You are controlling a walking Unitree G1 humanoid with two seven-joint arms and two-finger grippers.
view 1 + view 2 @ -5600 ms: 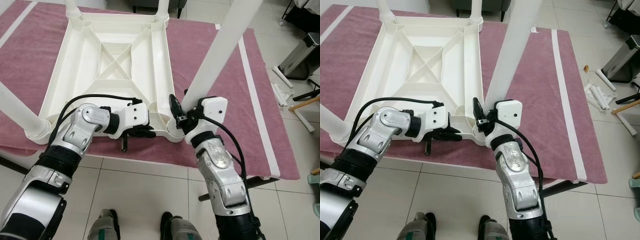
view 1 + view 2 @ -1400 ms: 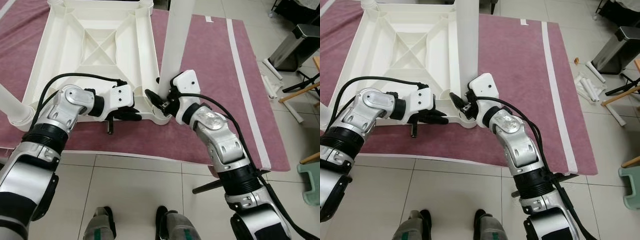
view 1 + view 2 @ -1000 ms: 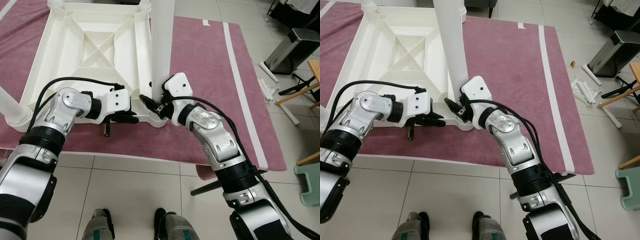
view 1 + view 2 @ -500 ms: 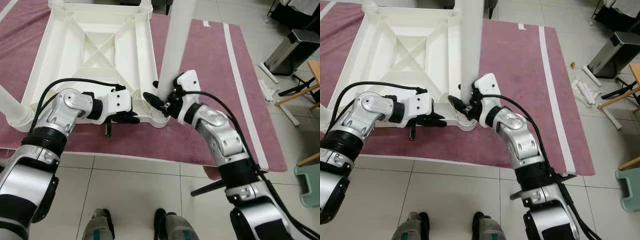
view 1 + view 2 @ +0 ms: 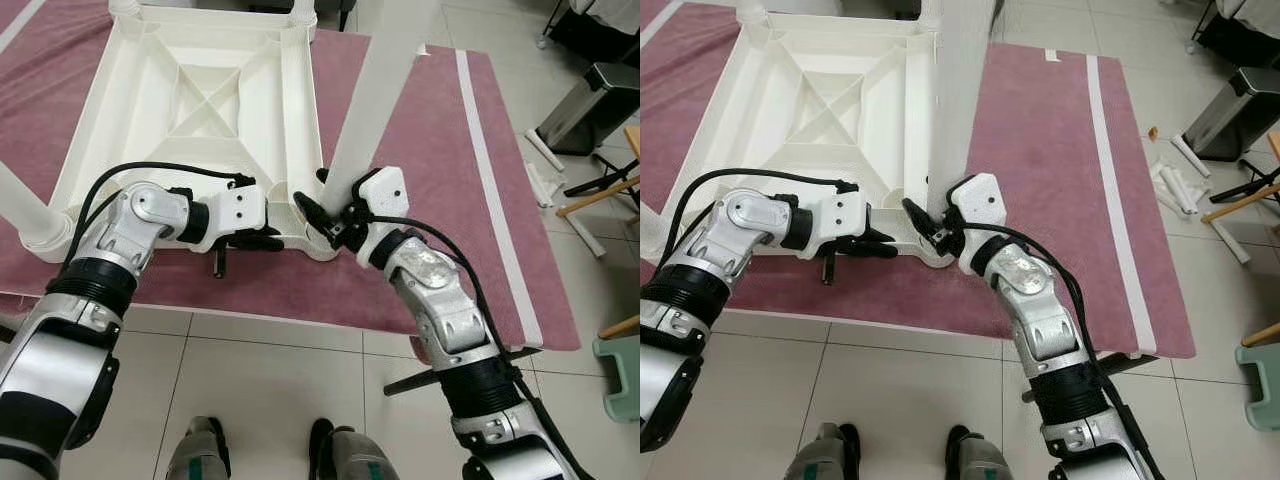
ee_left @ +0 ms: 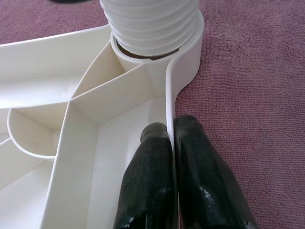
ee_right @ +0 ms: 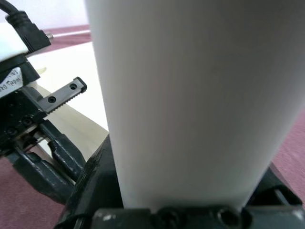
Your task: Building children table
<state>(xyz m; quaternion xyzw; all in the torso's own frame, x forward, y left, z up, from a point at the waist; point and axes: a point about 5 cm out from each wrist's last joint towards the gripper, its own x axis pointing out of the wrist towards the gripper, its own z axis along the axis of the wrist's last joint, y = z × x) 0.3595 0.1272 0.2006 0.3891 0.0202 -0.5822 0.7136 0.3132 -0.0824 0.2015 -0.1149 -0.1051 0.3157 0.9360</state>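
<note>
A white plastic table top (image 5: 300,130) lies upside down on a maroon rug (image 5: 430,150). My left gripper (image 5: 262,240) is shut on its near rim; in the left wrist view one black finger (image 6: 152,167) sits inside the thin wall and the other outside, just short of the corner socket (image 6: 183,62). The threaded end of a white table leg (image 6: 150,21) sits in that socket. My right gripper (image 5: 325,215) is shut on the base of this leg (image 5: 375,90), which leans up and to the right. The leg (image 7: 190,95) stands close before the right wrist camera.
Another leg (image 5: 25,210) stands in the near-left corner, and two more (image 5: 125,8) at the far corners. A short black toothed bar sticks out of my left gripper. A bin (image 5: 590,100), loose white tubes (image 5: 545,175) and a green stool (image 5: 620,360) are at the right.
The held leg has swung from nearly upright to leaning right, with my right wrist turning along with it. My left gripper has stayed on the rim. The camera has shifted a little.
</note>
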